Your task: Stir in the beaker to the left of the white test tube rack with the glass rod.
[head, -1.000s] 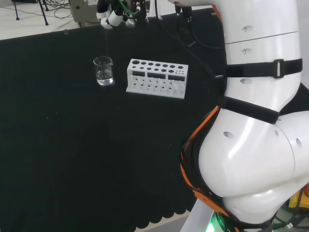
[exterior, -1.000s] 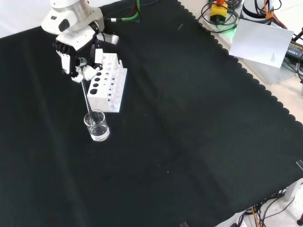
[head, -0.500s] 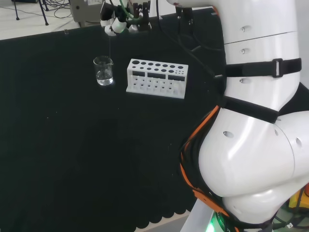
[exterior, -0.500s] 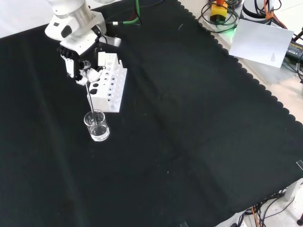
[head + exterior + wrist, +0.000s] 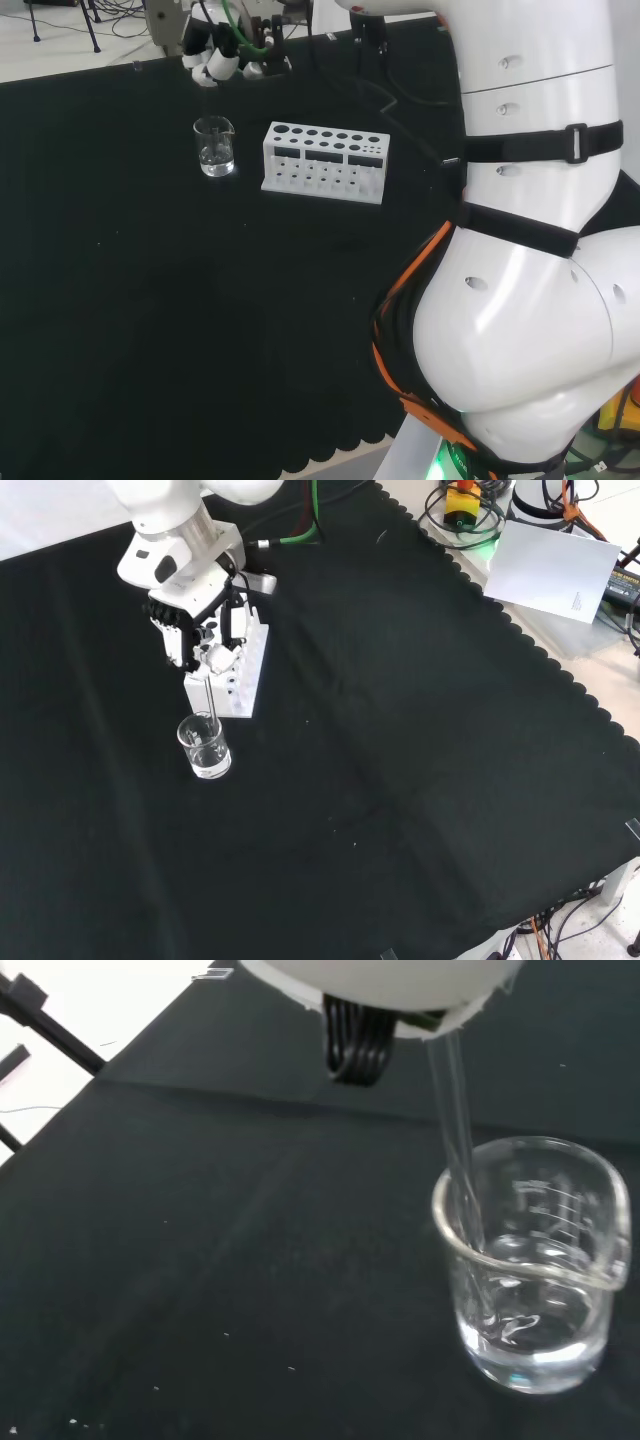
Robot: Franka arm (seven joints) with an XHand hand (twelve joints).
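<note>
In the upper left of the front view, the hand (image 5: 200, 630) has its fingers curled round the glass rod (image 5: 460, 1175), whose tip sits inside the beaker (image 5: 204, 746) just below the white rack (image 5: 240, 675). Stirring looks underway; withdrawal remains.
</note>
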